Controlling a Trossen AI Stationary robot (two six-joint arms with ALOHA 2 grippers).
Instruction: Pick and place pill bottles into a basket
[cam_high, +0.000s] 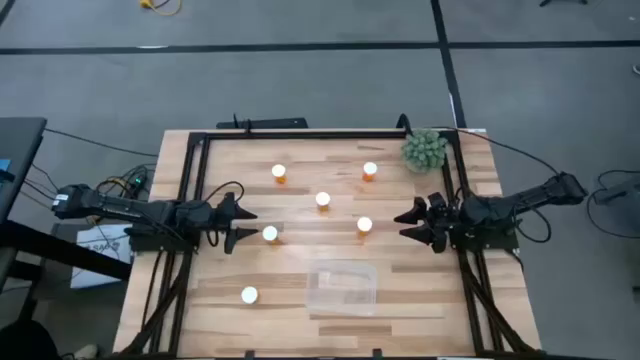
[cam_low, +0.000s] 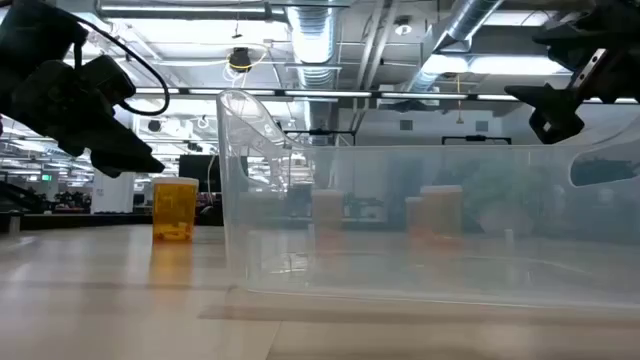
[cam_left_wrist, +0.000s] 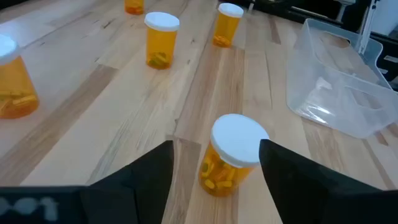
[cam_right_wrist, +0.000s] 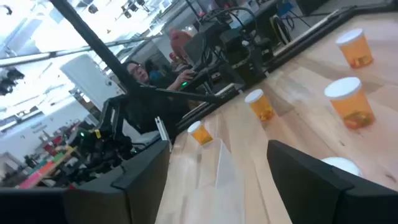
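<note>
Six orange pill bottles with white caps stand upright on the wooden table. In the high view they are at the far left (cam_high: 279, 172), the far right (cam_high: 369, 171), the middle (cam_high: 322, 200), the right of middle (cam_high: 364, 226), the left (cam_high: 269, 234) and the near left (cam_high: 249, 295). The clear basket (cam_high: 342, 287) stands on the table near the front edge. My left gripper (cam_high: 247, 226) is open, and the left bottle (cam_left_wrist: 230, 155) stands just ahead of its fingertips, in line with the gap and untouched. My right gripper (cam_high: 401, 226) is open and empty, right of the bottle at the right of middle.
A green spiky plant ball (cam_high: 425, 149) sits at the far right corner. A black metal frame (cam_high: 300, 134) runs round the table top. The basket's clear wall (cam_low: 430, 220) fills the low view, with one bottle (cam_low: 175, 208) to its left. People and desks show in the room beyond.
</note>
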